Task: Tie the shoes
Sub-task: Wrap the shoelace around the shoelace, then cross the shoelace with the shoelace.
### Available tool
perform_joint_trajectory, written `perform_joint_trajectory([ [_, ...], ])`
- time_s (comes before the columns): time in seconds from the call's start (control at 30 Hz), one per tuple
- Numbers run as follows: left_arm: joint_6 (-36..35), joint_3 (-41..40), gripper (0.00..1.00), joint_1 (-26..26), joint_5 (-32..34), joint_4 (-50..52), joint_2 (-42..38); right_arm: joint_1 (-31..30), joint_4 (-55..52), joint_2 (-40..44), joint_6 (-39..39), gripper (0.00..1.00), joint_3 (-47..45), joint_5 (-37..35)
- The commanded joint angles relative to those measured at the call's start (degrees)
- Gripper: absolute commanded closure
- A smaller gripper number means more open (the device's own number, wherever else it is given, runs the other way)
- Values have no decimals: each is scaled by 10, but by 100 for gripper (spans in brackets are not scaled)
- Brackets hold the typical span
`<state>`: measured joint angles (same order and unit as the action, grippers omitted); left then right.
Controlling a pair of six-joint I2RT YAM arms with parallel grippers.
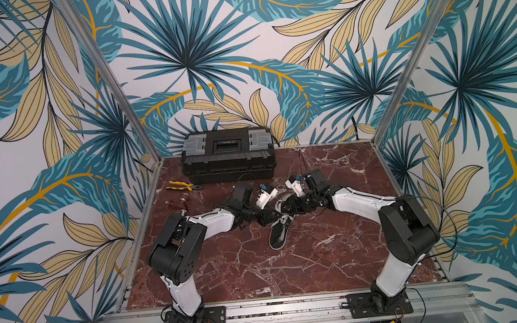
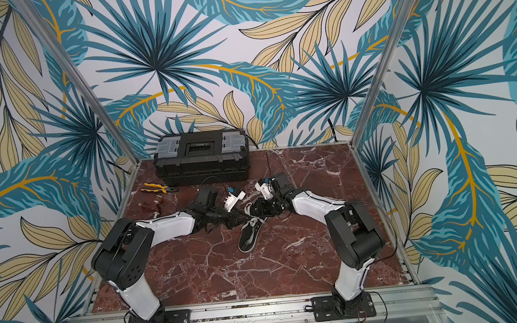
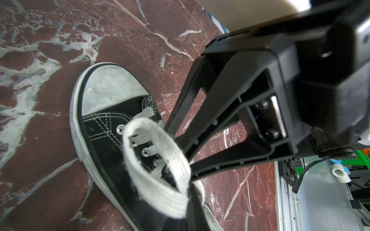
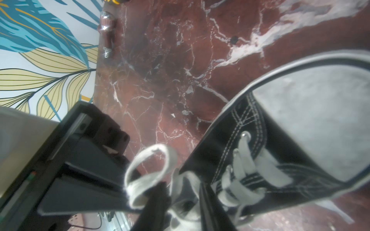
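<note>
Centrally, black sneaker (image 3: pixel 100 140), left gripper (image 3: pixel 188 176) pinching lace loop (image 3: pixel 160 192) (white, flat)

At our black left pincer (image 3: pixel 183 158) we see a white lace (image 3: pixel 156 160); just beside it, a shoe (image 3: pixel 108 128) of black cloth with white stitching, a greyish-white toe and white sole edge. Under the pincer the table (image 3: pixel 50 50) is red-brown marble with white veins.

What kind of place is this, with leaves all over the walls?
Probably a robot test booth, not a home: two robot arms bolted to a metal rail, a metal frame with leaf-print walls, and a toolbox.
</note>
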<state>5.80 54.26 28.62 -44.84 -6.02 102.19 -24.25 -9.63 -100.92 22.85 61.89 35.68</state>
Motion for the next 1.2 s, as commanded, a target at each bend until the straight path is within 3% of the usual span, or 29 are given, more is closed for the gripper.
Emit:
perform_joint_trajectory([
  [0.0, 4, -13, 100, 1, 9, 0, -11, -1, -7, -17, 0, 68, 0, 40],
  [0.37, 12, -11, 99, 1, 31, 16, -8, 10, 59, 0, 38, 76, -29, 104],
  [0.6, 8, -18, 100, 1, 19, 2, -12, 14, 10, 14, 31, 73, -23, -10],
  [0.93, 7, -17, 100, 1, 22, 4, -13, 8, 9, -16, 35, 68, -13, 44],
  [1.17, 8, -14, 100, 2, 22, 5, -13, 7, -23, -20, 19, 68, -11, 29],
])
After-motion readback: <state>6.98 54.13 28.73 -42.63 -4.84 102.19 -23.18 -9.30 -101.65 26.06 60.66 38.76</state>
